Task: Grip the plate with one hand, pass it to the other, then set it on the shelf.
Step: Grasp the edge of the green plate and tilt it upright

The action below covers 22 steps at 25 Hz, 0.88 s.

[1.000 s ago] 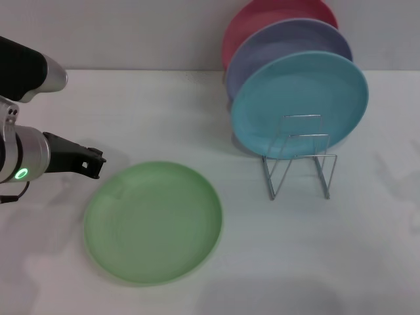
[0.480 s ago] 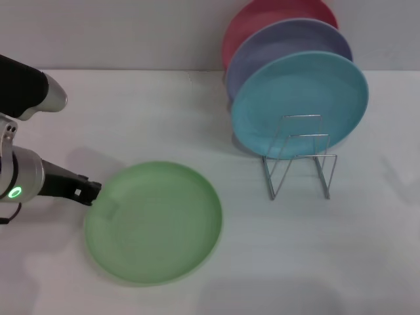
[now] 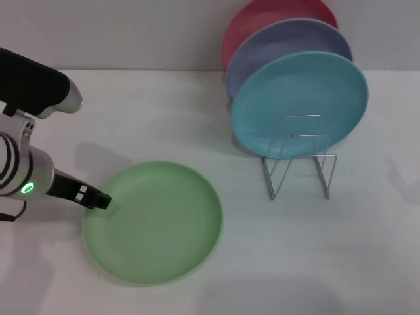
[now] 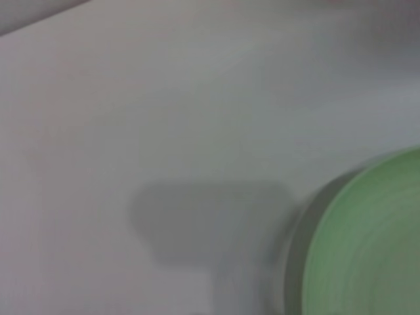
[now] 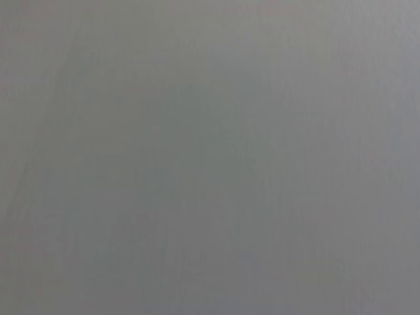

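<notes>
The right wrist view shows only a flat grey blur, and the right arm appears nowhere in the head view. The left wrist view is soft too: a pale surface, a dull shadow and one curved green edge. The left gripper (image 3: 100, 199) shows only as a dark narrow tip, so whether its fingers are parted or closed cannot be told, but it grips nothing.

The left arm reaches in from the left edge of the head view, its silver cylindrical wrist carrying a small green light, the dark tip slanting down to the far-left rim of the plate (image 3: 154, 223) — touching or just above it, which is unclear.

The plate is round, shallow and light green with faint concentric rings, lying flat on the white table (image 3: 144, 111). To its right stands the shelf (image 3: 298, 161), thin bent silver wire. A turquoise plate (image 3: 298, 102), a lavender plate (image 3: 289, 42) and a red plate (image 3: 262, 16) stand upright in it, each overlapping the one behind, while its two front slots are free.
</notes>
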Each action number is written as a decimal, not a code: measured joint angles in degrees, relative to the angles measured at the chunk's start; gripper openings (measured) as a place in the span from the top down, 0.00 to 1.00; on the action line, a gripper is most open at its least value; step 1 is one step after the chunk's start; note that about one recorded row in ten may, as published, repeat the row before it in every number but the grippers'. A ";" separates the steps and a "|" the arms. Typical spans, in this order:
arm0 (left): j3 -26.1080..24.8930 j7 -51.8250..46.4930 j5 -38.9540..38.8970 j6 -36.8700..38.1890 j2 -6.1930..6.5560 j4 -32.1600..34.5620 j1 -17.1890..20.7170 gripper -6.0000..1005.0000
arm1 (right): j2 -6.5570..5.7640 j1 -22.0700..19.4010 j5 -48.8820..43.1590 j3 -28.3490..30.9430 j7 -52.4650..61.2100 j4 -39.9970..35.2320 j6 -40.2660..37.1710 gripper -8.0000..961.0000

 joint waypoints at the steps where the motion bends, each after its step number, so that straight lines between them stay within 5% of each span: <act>1: 0.04 -0.09 -0.01 0.00 0.00 -0.40 -0.23 0.44 | -0.02 0.05 -0.01 0.00 0.00 0.00 -0.03 0.16; 4: 0.18 -0.22 -0.20 -0.03 -0.02 -2.53 -1.34 0.33 | -0.07 -0.01 -0.02 0.01 -0.04 0.00 -0.06 0.16; 22: 1.29 -1.85 -0.32 0.76 -0.06 -7.42 -3.49 0.33 | -0.17 -0.33 -0.06 0.00 -0.71 -0.60 -0.04 0.16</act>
